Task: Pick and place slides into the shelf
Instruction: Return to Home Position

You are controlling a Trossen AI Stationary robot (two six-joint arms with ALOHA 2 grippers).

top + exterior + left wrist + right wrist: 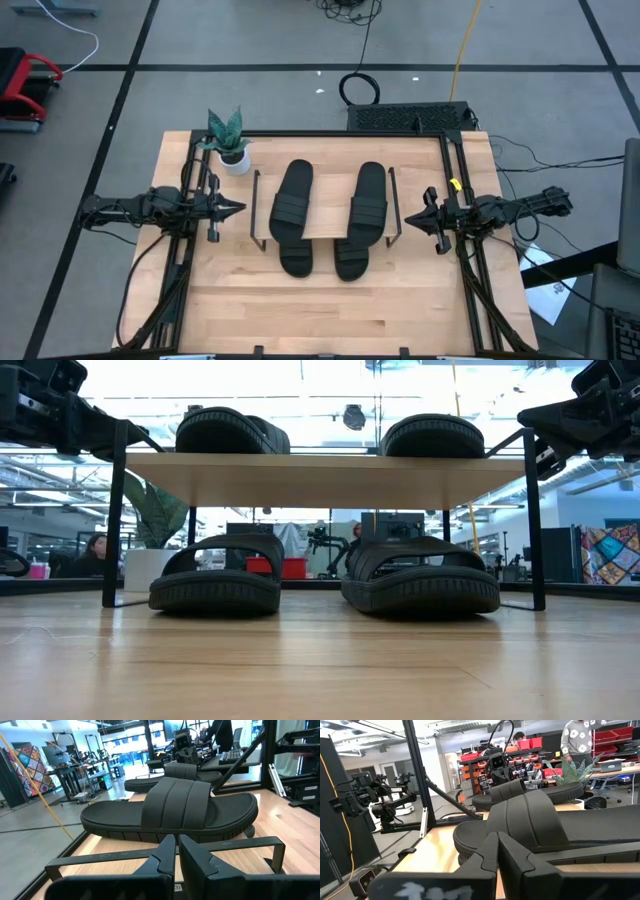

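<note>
**Four Slides on the Rack, Both Claws Empty**

On the desk [320,670] we see the lower left slide [215,588] and lower right slide [420,588] side by side under the shelf [320,478], their near ends jutting past its plank. The upper left slide [232,432] and upper right slide [432,435] rest on top. The left claw [237,209] hangs just left of the shelf and the right claw [408,219] just right, both pinched narrow and holding nothing. A potted plant [228,140] stands at the far left.
</note>
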